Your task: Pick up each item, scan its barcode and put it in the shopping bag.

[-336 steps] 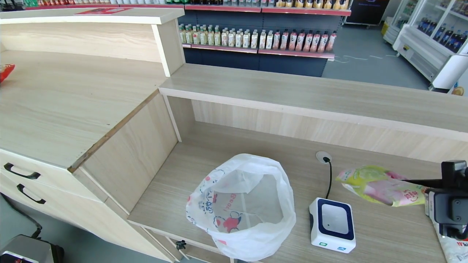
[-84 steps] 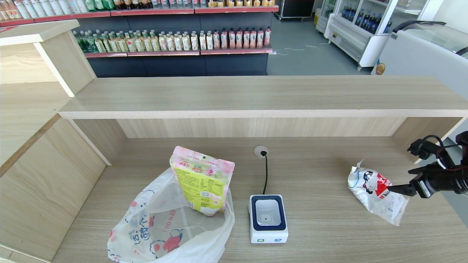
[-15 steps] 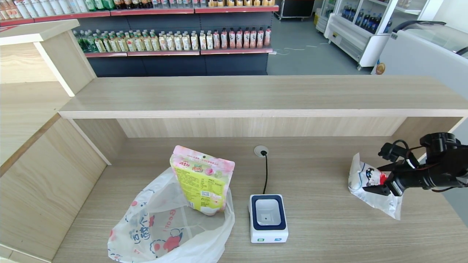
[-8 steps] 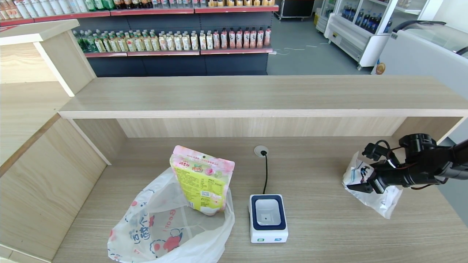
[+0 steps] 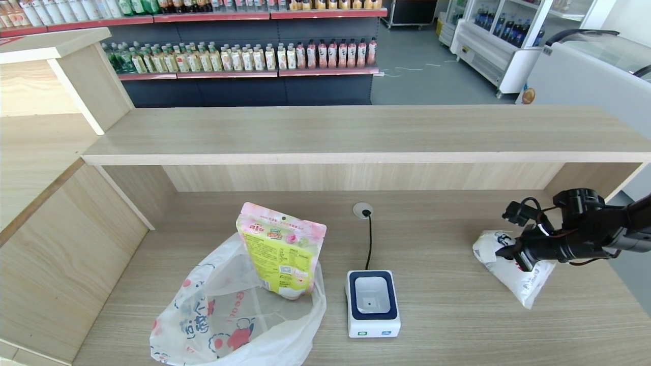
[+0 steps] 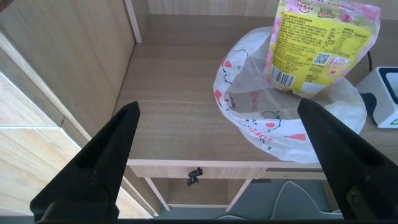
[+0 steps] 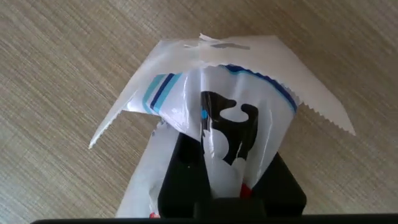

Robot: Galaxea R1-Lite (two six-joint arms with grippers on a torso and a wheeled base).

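Holding the white packet at the right end of the counter.
Pinched near its toothed top edge between the closed fingers of the right gripper, well apart from the scanner; left of that, seen standing in the shopping bag, a green-pink pouch; fingers of the left gripper spread wide, gripping nothing.

The white snack packet is tilting at the right of the counter; the pink-yellow pouch is standing upright in the shopping bag.
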